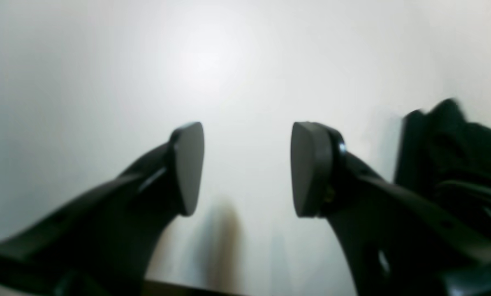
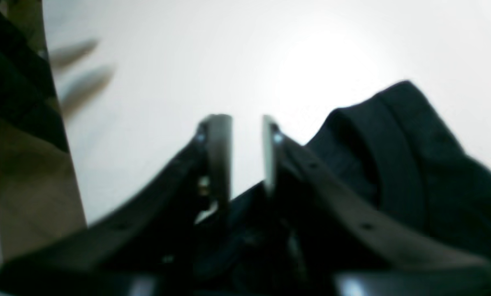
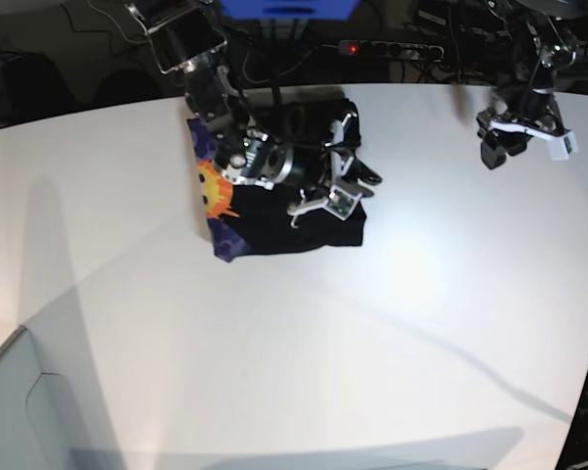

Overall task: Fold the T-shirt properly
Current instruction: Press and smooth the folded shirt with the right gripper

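Observation:
The black T-shirt (image 3: pixel 274 227) lies bunched at the back left of the white table (image 3: pixel 304 352), with its orange sun print (image 3: pixel 214 192) and purple patches showing on its left edge. My right gripper (image 3: pixel 345 191) hangs over the shirt's right side. In the right wrist view the right gripper (image 2: pixel 246 156) has its jaws a narrow gap apart, with white table showing between the tips and black cloth (image 2: pixel 393 164) below and to the right. My left gripper (image 3: pixel 505 147) is raised at the back right, away from the shirt. In the left wrist view it (image 1: pixel 247 168) is part open and empty.
A power strip (image 3: pixel 392 47) and cables lie behind the table's back edge. The table's left edge shows in the right wrist view, with brown floor (image 2: pixel 31 185) beyond. A blurred dark mass (image 1: pixel 455 156) sits at the right of the left wrist view.

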### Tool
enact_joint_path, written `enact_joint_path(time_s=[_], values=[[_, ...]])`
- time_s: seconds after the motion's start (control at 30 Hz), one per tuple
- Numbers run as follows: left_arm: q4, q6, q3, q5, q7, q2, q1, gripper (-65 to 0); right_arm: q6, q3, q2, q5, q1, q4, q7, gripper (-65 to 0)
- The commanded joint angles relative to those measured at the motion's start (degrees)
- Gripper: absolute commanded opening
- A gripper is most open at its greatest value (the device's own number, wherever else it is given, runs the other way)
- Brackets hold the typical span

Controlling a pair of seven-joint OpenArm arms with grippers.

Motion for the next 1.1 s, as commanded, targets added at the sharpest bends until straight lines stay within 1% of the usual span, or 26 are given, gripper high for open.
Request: enact_joint_path(time_s=[0.0, 0.1, 0.17, 0.23, 0.33, 0.43, 0.5, 0.67, 0.87, 0.97, 1.07], values=[[1.23, -0.37, 0.77, -0.64, -0.66, -0.42, 0.27, -32.3, -0.44, -0.01, 0.03, 1.25, 0.7, 1.35, 1.5, -47.5], [1.85, -0.37, 2.01, -0.64, -0.66, -0.42, 0.18, -32.3, -0.44, 0.43, 0.2, 1.25, 0.7, 1.71, 1.5, -36.9], [2.02, -0.37, 2.71, -0.64, -0.66, -0.42, -0.52, -32.3, -0.44, 0.52, 0.47, 1.25, 0.52, 3.2, 1.5, -31.5], [2.02, -0.37, 3.68, -0.64, -0.66, -0.33, -0.87, -32.3, -0.44, 1.93, 2.23, 1.25, -0.97, 6.54, 2.03, -28.1], [2.11, -0.37, 5.7, -3.28, -0.66, 0.81, -1.05, -31.7, -0.44, 7.11, 2.75, 1.25, -3.96, 13.31, 1.85, -25.5], [1.94, -0.01, 8.34, -8.38, -0.66, 0.72, -2.54, -27.1, -0.44, 14.67, 2.84, 1.08, -6.42, 18.06, 1.59, -20.8], [1.76, 0.07, 10.62, -9.52, -0.66, 0.63, -3.34, -25.2, -0.26, 18.89, 3.63, 1.08, -7.21, 19.64, 1.59, -18.5], [1.23, 0.16, 18.62, -9.52, -0.75, 0.72, -6.32, -23.5, -0.26, 26.19, 6.8, 1.16, -8.8, 20.43, 1.5, -17.2], [-8.17, 0.16, 28.03, -9.61, -1.36, 0.81, -11.42, -23.5, -0.26, 32.7, 9.7, 1.16, -11.61, 20.52, 1.5, -17.2], [-11.87, 0.16, 30.49, -9.7, -1.45, 0.81, -12.83, -23.5, -0.26, 34.72, 10.23, 1.08, -12.66, 20.52, 1.5, -17.2], [-13.45, 0.16, 31.54, -9.96, -1.45, 0.81, -13.18, -23.5, -0.26, 36.39, 11.28, 1.08, -13.45, 20.52, 1.5, -17.2]])
